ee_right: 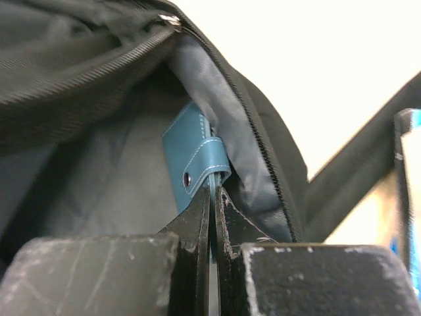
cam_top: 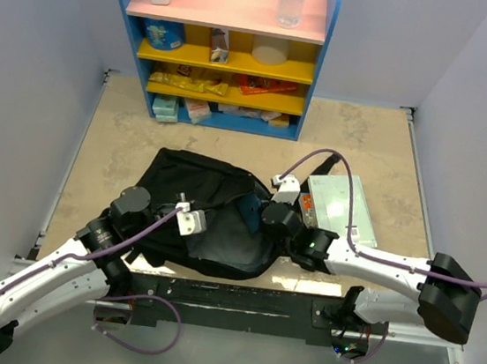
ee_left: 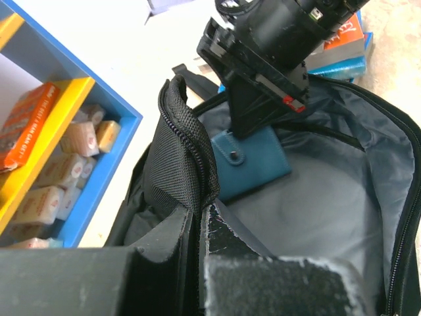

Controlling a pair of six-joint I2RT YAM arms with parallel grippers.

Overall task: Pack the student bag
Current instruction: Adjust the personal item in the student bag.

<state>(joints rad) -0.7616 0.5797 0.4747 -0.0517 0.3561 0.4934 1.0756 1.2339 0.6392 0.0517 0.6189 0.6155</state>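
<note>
The student bag [cam_top: 181, 183], a large black backpack, lies open in the middle of the table. My left gripper [ee_left: 197, 217] is shut on the black zip edge [ee_left: 181, 145] of its opening and holds that edge up. Inside the opening, against the grey lining [ee_right: 99, 191], sits a teal notebook [ee_right: 191, 155] with a snap strap. My right gripper [ee_right: 214, 191] is shut on the notebook's thin edge. In the left wrist view the right gripper [ee_left: 253, 115] reaches down into the bag onto the teal notebook [ee_left: 256, 164].
A stack of books [cam_top: 338, 207] lies on the table just right of the bag. A blue shelf unit [cam_top: 229, 47] with boxes, packets and bottles stands at the back. Tall white walls bound the table on the left and right.
</note>
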